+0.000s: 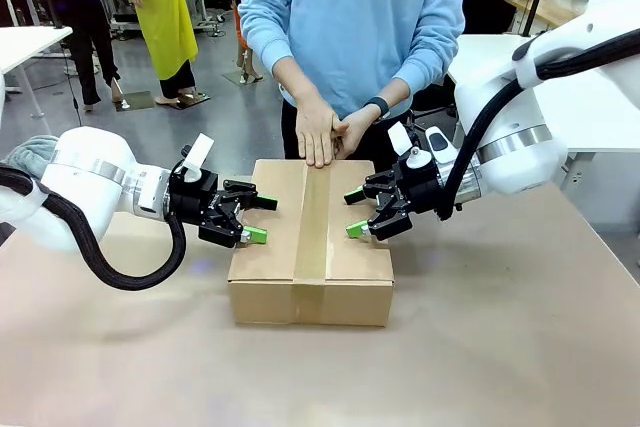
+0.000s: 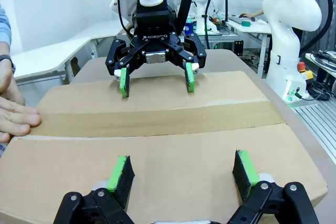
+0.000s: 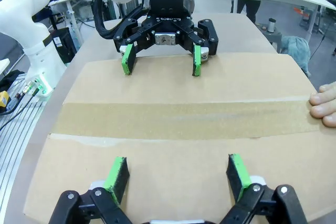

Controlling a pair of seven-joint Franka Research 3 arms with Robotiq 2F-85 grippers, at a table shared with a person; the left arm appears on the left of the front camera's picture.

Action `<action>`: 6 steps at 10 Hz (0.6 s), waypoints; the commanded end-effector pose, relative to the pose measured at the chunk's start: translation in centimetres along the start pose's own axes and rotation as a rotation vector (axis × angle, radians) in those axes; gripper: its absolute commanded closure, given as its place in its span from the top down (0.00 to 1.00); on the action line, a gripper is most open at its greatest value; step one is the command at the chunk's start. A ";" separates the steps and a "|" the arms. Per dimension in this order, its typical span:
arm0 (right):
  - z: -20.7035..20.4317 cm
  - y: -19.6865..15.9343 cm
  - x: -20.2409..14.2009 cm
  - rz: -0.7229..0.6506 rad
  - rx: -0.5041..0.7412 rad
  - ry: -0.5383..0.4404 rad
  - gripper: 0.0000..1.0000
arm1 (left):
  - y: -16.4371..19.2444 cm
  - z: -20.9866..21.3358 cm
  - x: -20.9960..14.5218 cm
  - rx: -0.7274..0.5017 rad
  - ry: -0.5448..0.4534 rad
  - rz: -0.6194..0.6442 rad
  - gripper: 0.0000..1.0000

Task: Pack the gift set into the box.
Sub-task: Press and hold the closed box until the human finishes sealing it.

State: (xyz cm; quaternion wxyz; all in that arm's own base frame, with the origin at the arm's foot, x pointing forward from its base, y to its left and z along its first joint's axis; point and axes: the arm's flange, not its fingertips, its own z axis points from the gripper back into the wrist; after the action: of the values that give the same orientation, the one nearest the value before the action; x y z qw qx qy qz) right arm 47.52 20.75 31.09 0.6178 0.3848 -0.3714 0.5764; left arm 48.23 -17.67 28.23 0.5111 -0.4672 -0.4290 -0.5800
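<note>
Tabletop: sealed box (image 1: pixel 310 242) hides contents.

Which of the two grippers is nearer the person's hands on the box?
The right gripper: it hovers open over the box just below the person's hands. The left gripper, also open, sits farther away.

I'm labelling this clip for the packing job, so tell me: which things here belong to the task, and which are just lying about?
Part of the job:
- the box, flaps shut, brown tape along its seam
- the person's hands, pressing its far edge
- left gripper and right gripper, both open, one at each side of the box

Just lying about:
- grey cloth at the table's left edge
</note>
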 end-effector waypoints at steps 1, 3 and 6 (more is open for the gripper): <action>-0.1 0.2 -0.2 0.017 -0.010 -0.008 1.00 | -0.1 -0.1 -0.2 0.002 0.004 -0.011 1.00; -0.1 0.2 -0.2 0.017 -0.010 -0.008 1.00 | -0.1 -0.1 -0.2 0.002 0.004 -0.011 1.00; 0.0 0.0 0.0 0.000 0.000 0.000 1.00 | -0.1 -0.1 -0.2 0.002 0.004 -0.011 1.00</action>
State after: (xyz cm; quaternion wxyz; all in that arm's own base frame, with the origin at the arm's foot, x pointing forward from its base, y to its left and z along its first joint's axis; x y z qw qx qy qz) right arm 47.52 20.76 31.11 0.6177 0.3851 -0.3714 0.5764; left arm 48.23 -17.69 28.24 0.5108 -0.4674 -0.4290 -0.5801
